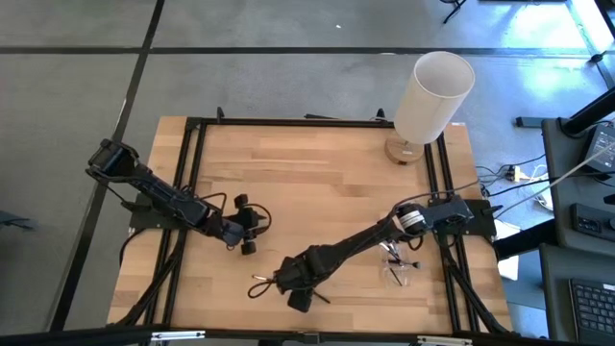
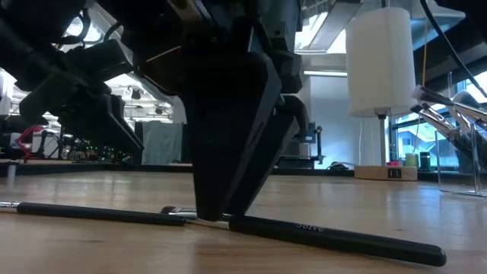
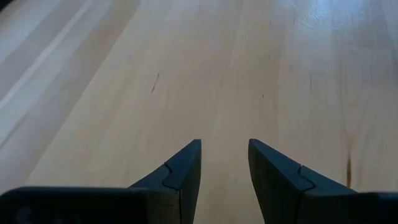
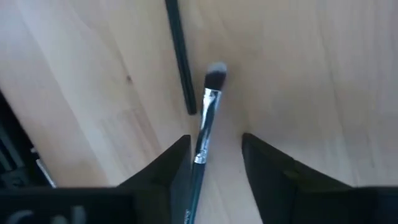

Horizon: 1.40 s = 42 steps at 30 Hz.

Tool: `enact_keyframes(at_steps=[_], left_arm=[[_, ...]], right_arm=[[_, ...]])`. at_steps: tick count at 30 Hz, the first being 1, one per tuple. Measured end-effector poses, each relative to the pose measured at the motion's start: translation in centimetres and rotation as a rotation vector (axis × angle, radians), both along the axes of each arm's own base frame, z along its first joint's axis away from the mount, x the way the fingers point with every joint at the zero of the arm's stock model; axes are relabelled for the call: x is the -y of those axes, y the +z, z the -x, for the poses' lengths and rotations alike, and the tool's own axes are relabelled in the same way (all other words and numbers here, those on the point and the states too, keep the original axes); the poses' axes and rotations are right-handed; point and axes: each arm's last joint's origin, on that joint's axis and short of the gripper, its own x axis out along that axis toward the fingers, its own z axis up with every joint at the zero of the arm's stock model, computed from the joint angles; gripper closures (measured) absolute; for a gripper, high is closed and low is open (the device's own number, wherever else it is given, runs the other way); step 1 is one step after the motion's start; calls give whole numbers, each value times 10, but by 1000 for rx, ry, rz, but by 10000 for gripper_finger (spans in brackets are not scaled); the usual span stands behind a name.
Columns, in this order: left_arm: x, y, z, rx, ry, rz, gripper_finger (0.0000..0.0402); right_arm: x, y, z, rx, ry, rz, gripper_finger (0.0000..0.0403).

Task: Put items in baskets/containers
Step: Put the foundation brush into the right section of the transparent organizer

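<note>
A brush [image 4: 205, 118] lies on the table between the open fingers of the right gripper [image 4: 214, 155], probably lined up so for grasping. Another brush [image 4: 180, 56] lies beside it. The box [image 1: 399, 269] stands nearby. The left gripper [image 3: 224, 165] waits open over bare wood.

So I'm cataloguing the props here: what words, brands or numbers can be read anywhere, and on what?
Pale lettering on the black brush handle lying on the table, low view: a short printed word, too blurred to read.
Dark mark on the lamp's wooden base: too small to read.
The white cylinder, the clear box and both grippers, left and right: no readable text.
</note>
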Motion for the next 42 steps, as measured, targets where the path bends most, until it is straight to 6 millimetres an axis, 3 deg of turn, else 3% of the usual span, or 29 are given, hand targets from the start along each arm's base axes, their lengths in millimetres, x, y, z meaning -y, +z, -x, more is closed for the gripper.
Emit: enact_keyframes(at_steps=[10, 15, 20, 29, 37, 42], left_arm=[[-4, 1, -1, 14, 43, -52, 274], [-5, 1, -1, 12, 46, -49, 274], [-5, 1, -1, 11, 42, -46, 274], [-4, 1, -1, 10, 37, -33, 274], [-4, 1, -1, 10, 37, -31, 274], [-4, 0, -1, 8, 33, -25, 274]], right_arm=[[6, -20, 10, -152, -57, 88, 383], [17, -22, 23, -294, -63, 180, 384], [23, -17, 31, -325, -60, 328, 370], [20, 24, 35, -148, -45, 420, 385], [26, 101, 62, 4, -145, 509, 387], [25, 150, 94, 75, -206, 512, 400]])
